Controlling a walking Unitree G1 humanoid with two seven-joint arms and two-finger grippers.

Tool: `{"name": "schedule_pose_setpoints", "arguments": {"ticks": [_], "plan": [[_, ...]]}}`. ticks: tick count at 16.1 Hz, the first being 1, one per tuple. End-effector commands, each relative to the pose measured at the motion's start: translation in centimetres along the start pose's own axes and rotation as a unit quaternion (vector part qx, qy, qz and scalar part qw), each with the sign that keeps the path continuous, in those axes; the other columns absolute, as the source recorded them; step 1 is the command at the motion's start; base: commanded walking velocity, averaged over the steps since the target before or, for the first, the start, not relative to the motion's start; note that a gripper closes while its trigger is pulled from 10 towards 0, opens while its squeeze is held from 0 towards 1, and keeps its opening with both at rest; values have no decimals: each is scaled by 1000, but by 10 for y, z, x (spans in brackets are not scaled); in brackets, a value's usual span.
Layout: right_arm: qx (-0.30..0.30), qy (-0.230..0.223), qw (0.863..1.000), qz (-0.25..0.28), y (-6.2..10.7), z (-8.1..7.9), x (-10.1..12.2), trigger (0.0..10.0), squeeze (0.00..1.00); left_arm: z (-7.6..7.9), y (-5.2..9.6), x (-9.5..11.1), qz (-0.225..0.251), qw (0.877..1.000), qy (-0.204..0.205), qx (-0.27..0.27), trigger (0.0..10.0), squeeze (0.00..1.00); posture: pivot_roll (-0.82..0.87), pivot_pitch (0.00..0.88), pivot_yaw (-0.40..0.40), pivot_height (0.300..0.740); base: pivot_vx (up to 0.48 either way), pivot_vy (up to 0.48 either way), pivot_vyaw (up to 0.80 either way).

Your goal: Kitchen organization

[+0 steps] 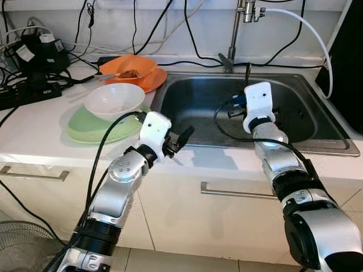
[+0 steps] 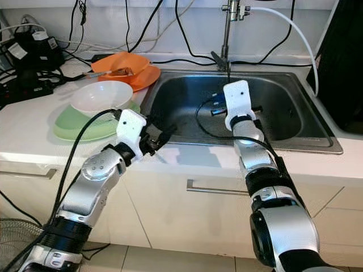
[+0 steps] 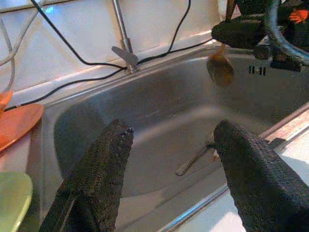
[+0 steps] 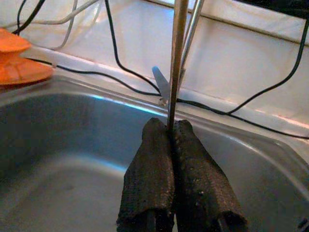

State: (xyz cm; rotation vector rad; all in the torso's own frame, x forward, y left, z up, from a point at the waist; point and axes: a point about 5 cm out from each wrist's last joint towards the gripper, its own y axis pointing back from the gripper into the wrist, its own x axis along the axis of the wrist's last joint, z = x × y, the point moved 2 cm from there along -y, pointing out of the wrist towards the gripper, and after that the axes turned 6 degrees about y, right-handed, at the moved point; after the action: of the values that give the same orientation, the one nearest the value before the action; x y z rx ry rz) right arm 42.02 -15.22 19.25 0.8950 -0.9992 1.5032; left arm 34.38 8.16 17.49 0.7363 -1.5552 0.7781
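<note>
Over the steel sink (image 1: 198,99), my right gripper (image 4: 171,126) is shut on the thin handle of a metal spoon (image 4: 176,58). The spoon's brownish bowl (image 3: 220,70) hangs above the basin. Another utensil (image 3: 195,158) lies on the sink floor. At the sink's front left rim, my left gripper (image 1: 181,137) is open and holds nothing. On the counter to its left, a white bowl (image 1: 113,100) rests on a green plate (image 1: 85,127). Behind them an orange bowl (image 1: 127,66) with a utensil in it sits on an orange plate (image 1: 153,79).
The faucet (image 1: 235,34) rises behind the sink, with a white hose (image 1: 309,31) curving right. Black cables and a power strip (image 1: 28,93) crowd the counter's back left. A dark appliance (image 1: 349,56) stands at the right. Drawer handles (image 1: 238,194) run below the counter.
</note>
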Motion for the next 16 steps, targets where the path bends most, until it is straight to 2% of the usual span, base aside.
{"name": "schedule_pose_setpoints", "arguments": {"ticks": [1, 5, 11, 16], "plan": [[3, -21, 1000, -12, -3, -2, 1, 10000, 0, 6, -1, -4, -6, 1000, 4, -5, 10000, 0, 40, 0, 67, 740, 0, 0, 0], [8, -40, 998, -43, -1, -3, -11, 10000, 0, 18, -1, -10, -25, 999, 17, -24, 10000, 0, 40, 0, 69, 740, 0, 0, 0], [12, -42, 998, -51, 1, -7, -17, 10000, 0, 25, 7, -34, -106, 993, 43, -35, 10000, 0, 43, 0, 77, 740, 0, 0, 0], [15, -42, 997, -57, 4, -12, -23, 10000, 0, 26, 7, -36, -120, 991, 43, -34, 10000, 0, 47, 0, 72, 740, 0, 0, 0]]}}
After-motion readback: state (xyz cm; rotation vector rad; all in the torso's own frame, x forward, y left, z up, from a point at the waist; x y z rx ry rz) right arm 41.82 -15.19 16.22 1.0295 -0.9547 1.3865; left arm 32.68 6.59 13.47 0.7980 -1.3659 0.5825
